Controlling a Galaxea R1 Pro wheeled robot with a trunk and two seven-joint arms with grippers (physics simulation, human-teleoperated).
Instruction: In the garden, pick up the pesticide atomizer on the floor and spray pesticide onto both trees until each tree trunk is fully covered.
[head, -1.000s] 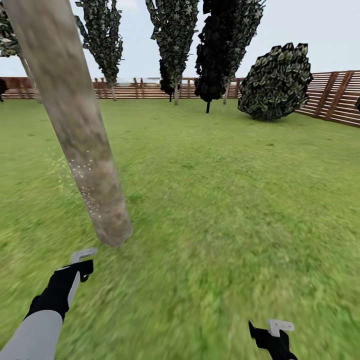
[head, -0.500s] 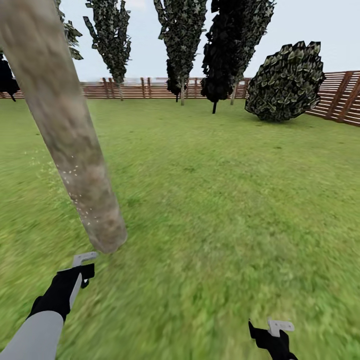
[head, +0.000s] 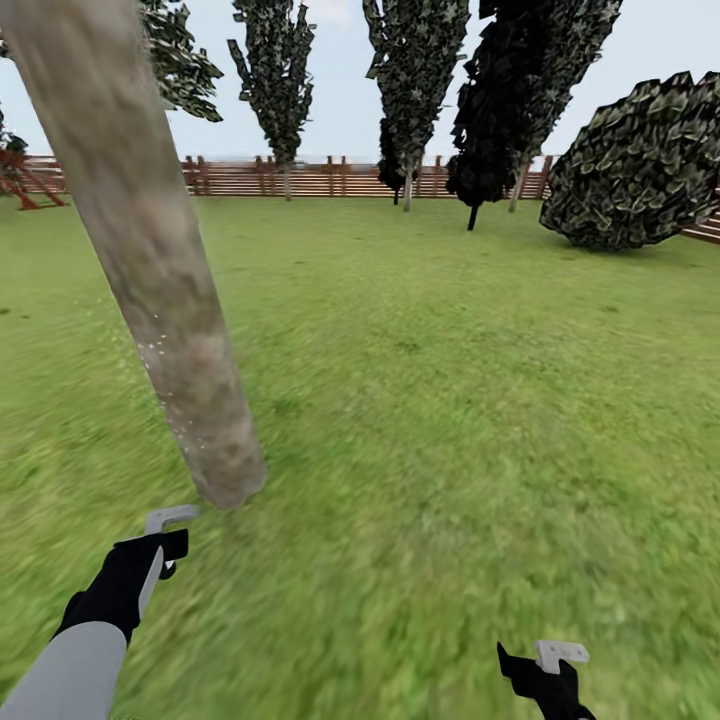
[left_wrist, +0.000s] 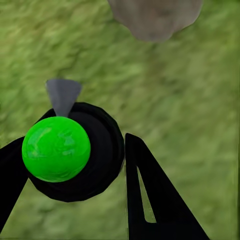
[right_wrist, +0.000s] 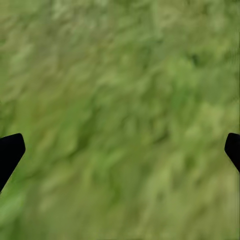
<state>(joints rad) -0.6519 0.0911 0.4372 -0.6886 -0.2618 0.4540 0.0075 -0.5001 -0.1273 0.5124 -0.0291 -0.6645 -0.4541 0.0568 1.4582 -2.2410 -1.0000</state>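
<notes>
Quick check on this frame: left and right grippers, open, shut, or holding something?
Left gripper: shut on the pesticide atomizer, nozzle toward the tree trunk.
Right gripper: open, empty, over the lawn.

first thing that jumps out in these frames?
The thick mottled tree trunk leaning across the head view's left, speckled with fine white droplets low down, its base just ahead of the left tool. In the left wrist view, that tool is shut on a black atomizer with a bright green top, its grey nozzle toward the trunk.
</notes>
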